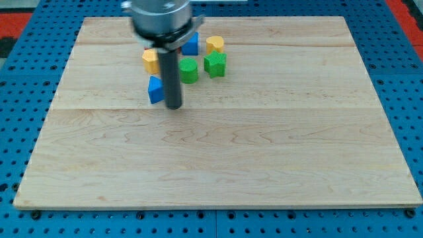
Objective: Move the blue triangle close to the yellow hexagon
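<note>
blocked: view's top, green blocks (189, 70) | free: board (218, 158) below

A pale wooden table (264, 152) made of several planks joined side by side fills most of the view, its grain running left to right and its near corners slightly rounded. It lies on a blue perforated base (396, 79) with regular rows of small holes, which shows along every edge. At the view's top corners a red surface (16, 16) shows beyond the blue, and the light is even and soft, with only faint shadows.
</note>
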Motion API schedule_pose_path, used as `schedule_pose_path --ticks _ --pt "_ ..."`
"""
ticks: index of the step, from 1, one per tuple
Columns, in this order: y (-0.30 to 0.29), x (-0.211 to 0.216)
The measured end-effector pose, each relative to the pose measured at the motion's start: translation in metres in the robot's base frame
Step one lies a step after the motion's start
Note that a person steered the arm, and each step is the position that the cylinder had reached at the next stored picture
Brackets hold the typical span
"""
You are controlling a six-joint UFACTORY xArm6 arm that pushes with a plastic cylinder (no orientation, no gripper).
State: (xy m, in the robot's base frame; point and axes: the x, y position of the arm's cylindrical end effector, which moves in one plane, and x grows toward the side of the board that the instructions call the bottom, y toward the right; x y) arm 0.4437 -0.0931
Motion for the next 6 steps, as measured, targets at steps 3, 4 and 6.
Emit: schedule_pose_path --ticks 3,4,6 --pt "0.002 -0.046" --pt "0.002 -0.061" --pt "0.081 -0.046"
